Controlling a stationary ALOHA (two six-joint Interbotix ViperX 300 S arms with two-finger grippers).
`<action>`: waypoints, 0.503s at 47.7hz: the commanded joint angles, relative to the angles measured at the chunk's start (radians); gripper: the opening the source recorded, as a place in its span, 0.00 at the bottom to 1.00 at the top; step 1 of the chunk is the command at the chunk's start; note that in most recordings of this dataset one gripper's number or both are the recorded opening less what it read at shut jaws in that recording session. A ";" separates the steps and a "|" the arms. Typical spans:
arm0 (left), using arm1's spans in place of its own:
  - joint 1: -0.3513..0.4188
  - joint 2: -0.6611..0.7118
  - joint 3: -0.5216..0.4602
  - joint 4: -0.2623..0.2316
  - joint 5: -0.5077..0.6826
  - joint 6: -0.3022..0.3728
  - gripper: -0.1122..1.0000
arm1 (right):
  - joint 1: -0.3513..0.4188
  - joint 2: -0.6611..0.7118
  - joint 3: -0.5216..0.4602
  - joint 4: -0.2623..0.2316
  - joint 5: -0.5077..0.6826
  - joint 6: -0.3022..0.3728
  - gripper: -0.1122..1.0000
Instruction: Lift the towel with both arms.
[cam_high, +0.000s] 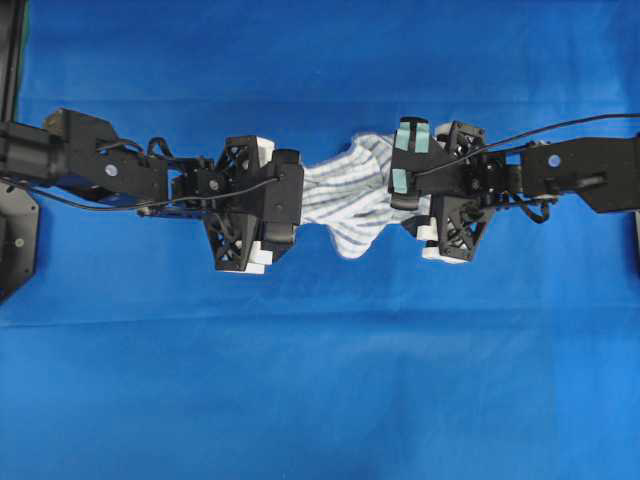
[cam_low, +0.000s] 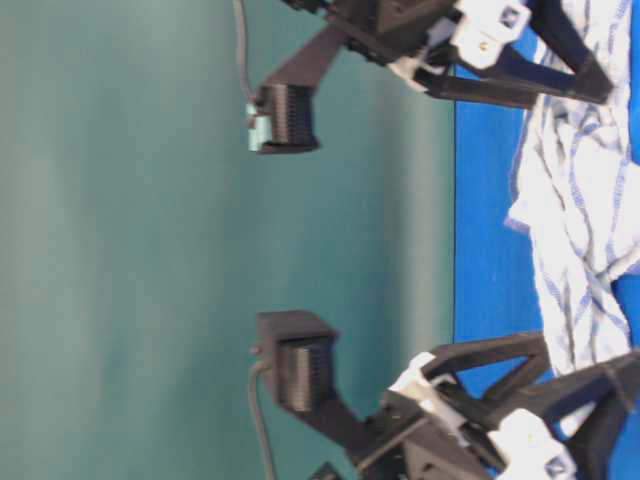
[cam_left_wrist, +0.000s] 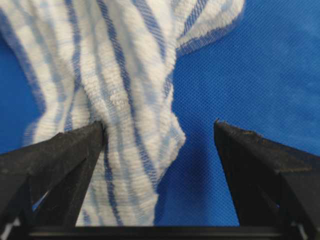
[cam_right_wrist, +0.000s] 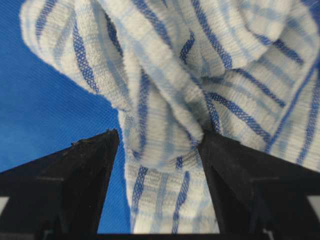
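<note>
Both arms' fingers, left (cam_left_wrist: 160, 132) and right (cam_right_wrist: 160, 137), spread astride the bunched towel (cam_high: 345, 195) (on blue tablecloth (cam_high: 320, 380))

I see the towel (cam_high: 345, 195) lying on the tablecloth (cam_high: 320, 380), in the middle. My left gripper (cam_high: 290, 205) is at its left end. My right gripper (cam_high: 410, 190) is at its right end.

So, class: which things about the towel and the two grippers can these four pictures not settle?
- Overhead: towel ends hidden beneath left gripper and right gripper.
- Table-level: blurred; towel cut off by the edge.
- Wrist views: fingertips by the cloth; contact with the tablecloth unclear.
</note>
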 joint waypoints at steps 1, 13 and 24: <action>0.002 0.002 -0.006 -0.002 -0.025 0.002 0.88 | -0.005 0.008 -0.005 0.000 -0.029 0.002 0.69; 0.029 0.018 -0.006 -0.005 -0.025 -0.011 0.75 | -0.006 0.046 -0.003 -0.002 -0.040 0.002 0.64; 0.035 0.017 -0.011 -0.005 -0.023 -0.009 0.20 | -0.005 0.046 -0.005 -0.002 -0.032 -0.003 0.21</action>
